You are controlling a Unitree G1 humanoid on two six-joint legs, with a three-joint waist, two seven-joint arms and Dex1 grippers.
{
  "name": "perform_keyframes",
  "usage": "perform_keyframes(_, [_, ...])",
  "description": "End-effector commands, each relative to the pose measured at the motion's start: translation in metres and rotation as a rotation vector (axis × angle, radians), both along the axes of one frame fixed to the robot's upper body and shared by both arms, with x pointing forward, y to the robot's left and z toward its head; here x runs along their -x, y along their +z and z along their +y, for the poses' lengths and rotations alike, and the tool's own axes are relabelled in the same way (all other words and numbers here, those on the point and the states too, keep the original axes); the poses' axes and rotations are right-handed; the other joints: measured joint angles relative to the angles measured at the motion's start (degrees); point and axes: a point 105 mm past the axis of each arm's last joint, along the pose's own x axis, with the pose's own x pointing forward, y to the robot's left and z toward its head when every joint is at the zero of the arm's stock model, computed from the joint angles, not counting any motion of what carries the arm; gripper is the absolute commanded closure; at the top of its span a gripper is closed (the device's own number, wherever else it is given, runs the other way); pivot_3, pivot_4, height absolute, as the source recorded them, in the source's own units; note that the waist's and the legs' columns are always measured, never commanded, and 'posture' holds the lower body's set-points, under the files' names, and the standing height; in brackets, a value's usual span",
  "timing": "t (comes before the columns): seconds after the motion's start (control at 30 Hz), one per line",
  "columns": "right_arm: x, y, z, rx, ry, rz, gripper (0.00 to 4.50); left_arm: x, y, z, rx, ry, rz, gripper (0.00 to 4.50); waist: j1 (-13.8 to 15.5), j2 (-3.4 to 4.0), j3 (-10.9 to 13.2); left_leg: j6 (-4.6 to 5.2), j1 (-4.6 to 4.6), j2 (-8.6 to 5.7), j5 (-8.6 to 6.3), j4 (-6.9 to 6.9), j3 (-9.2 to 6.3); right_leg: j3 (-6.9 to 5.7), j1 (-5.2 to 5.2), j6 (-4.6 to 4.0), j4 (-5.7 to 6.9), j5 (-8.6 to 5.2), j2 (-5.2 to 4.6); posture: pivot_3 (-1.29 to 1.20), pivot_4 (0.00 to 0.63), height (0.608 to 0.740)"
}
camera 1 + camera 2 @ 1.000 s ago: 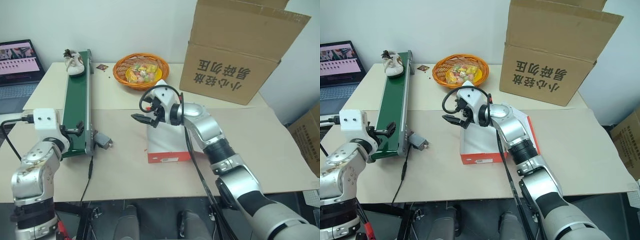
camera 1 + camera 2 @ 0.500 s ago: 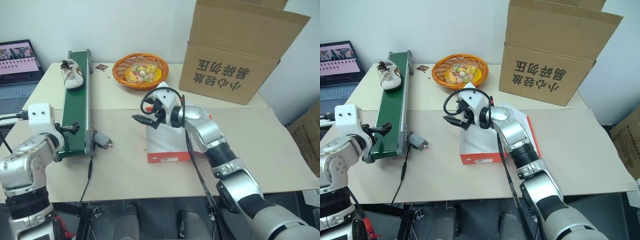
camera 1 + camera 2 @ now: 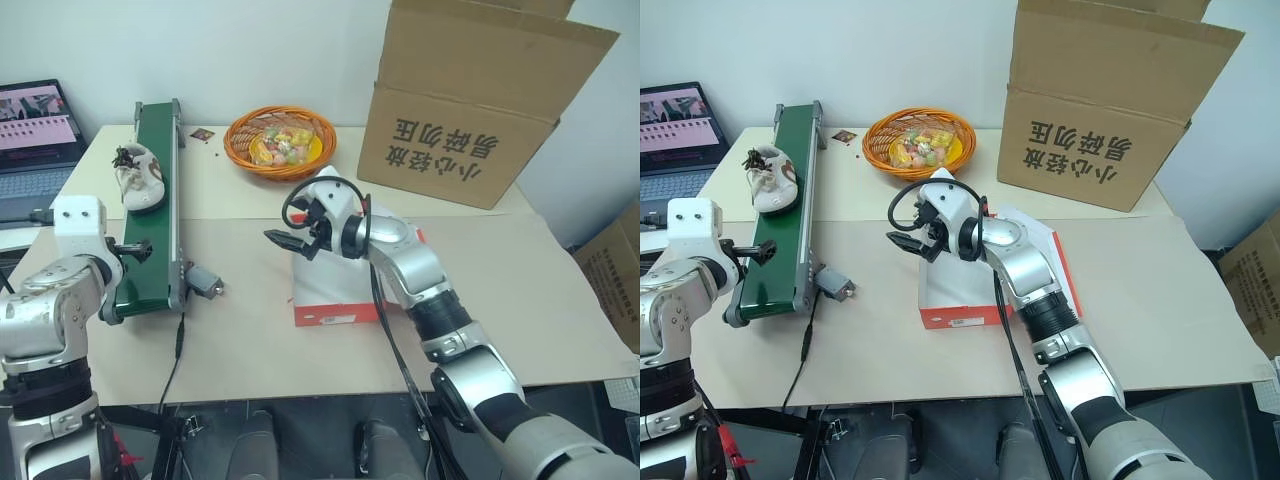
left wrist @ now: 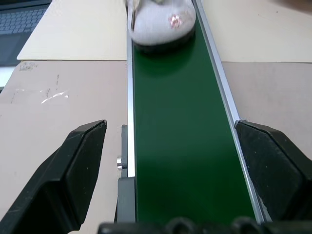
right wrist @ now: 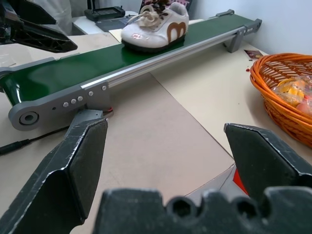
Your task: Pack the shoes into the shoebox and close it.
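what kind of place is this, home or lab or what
Most likely a robotics test bench in a lab or office: a small green conveyor belt carries a shoe across a paper-covered table, with a laptop and a large brown carton nearby.

The white shoe (image 3: 138,178) now lies about a third of the way down the green conveyor belt (image 3: 153,240), having come along it from the far end, where it sat a second ago, toward the near end. The left gripper (image 3: 137,249) is a little further out to the robot's left than before, its arm swung outward, and it hangs with its fingers spread at the belt's near end.
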Motion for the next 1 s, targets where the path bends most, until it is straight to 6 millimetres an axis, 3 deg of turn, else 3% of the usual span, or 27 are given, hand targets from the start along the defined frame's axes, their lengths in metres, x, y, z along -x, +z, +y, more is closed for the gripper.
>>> perform_keyframes(0.03, [0.005, 0.011, 0.001, -0.041, 0.003, -0.025, 0.03, -0.002, 0.016, 0.003, -0.040, 0.003, -0.056, 0.00, 0.00, 0.00, 0.00, 0.00, 0.00, 0.00, 0.00, 0.00, 0.00, 0.00, 0.00, 0.00, 0.00, 0.00, 0.00, 0.00, 0.150, 0.728])
perform_keyframes(0.57, [0.012, 0.007, -0.002, -0.066, -0.014, 0.009, 0.03, -0.004, -0.001, 0.004, -0.026, 0.007, -0.025, 0.00, 0.03, 0.00, 0.00, 0.00, 0.00, 0.00, 0.00, 0.03, 0.00, 0.00, 0.01, 0.02, 0.03, 0.00, 0.00, 0.00, 0.150, 0.728])
perform_keyframes(0.8, [0.013, 0.018, -0.007, -0.114, -0.020, 0.011, 0.03, -0.003, -0.045, -0.001, 0.045, 0.030, 0.070, 0.00, 0.03, 0.00, 0.00, 0.00, 0.01, 0.00, 0.01, 0.03, 0.00, 0.00, 0.16, 0.01, 0.02, 0.00, 0.00, 0.00, 0.150, 0.728])
perform_keyframes(1.0, [0.013, 0.035, -0.013, -0.158, -0.027, -0.011, 0.00, 0.000, -0.048, -0.008, 0.055, 0.008, 0.068, 1.51, 0.13, 0.03, -0.01, 0.00, 0.24, 0.00, 0.00, 0.03, -0.01, 0.00, 0.36, 0.07, 0.06, -0.06, 0.00, 0.00, 0.150, 0.728])
